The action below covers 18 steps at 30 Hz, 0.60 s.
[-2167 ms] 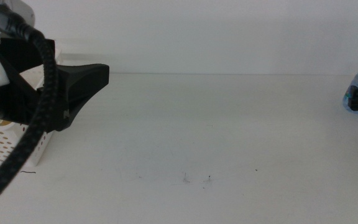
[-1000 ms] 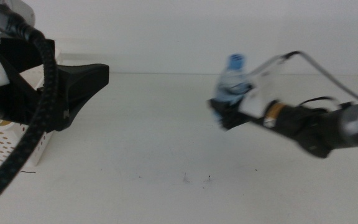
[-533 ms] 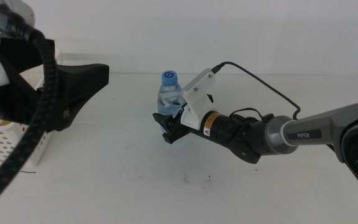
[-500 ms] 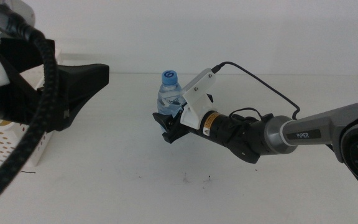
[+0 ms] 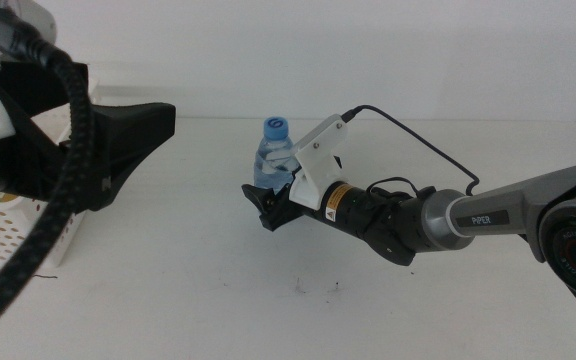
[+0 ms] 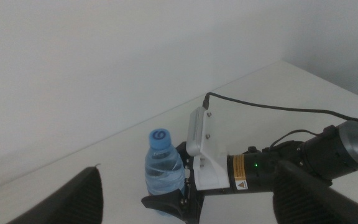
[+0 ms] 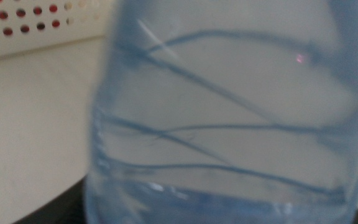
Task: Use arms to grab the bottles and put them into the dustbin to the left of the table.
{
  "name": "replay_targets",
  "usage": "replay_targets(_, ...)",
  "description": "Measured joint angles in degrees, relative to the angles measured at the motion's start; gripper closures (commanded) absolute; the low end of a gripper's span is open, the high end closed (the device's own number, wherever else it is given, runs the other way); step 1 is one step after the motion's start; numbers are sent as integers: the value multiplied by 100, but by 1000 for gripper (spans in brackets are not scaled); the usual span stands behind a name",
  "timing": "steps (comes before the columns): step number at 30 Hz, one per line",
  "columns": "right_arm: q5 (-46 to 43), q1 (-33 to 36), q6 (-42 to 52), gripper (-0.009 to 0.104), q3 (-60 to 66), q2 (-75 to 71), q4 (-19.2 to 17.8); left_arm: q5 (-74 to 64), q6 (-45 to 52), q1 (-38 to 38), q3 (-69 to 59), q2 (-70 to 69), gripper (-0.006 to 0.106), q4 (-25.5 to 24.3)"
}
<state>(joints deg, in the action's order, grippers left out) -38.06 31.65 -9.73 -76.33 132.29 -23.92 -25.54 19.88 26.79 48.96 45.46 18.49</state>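
Observation:
A small clear water bottle (image 5: 274, 152) with a blue cap stands upright over the middle of the white table (image 5: 198, 260). My right gripper (image 5: 269, 202) reaches in from the right and is shut on the bottle's lower part. In the left wrist view the same bottle (image 6: 164, 167) and right gripper (image 6: 174, 204) show between my left gripper's two wide-apart jaws. The right wrist view is filled by the bottle (image 7: 229, 118). My left gripper (image 5: 154, 124) hangs open at the left, above the dustbin (image 5: 16, 232). I cannot tell whether the bottle touches the table.
The white perforated dustbin also shows behind the bottle in the right wrist view (image 7: 23, 25). A thick black braided cable (image 5: 63, 160) crosses the left foreground. A thin black cable (image 5: 418, 140) arcs over the right arm. Tiny dark specks (image 5: 300, 287) mark the tabletop.
My right arm has carried the water bottle from the table's right edge leftward to the middle. Over the last half second it has barely shifted. The left arm has not moved.

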Motion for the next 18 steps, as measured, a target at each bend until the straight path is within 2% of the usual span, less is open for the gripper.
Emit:
replay_targets(1,-31,0,-89,3,-4,0,0,0,0,0,0,0,7,0)
replay_targets(7,204,0,-611,3,-41,-77,0,0,0,0,0,0,7,0)
replay_targets(12,935,0,-798,3,98,-456,-383,0,0,0,0,0,7,0)
replay_targets(18,1135,0,-833,3,807,-1096,-527,0,13,0,0,0,7,0)
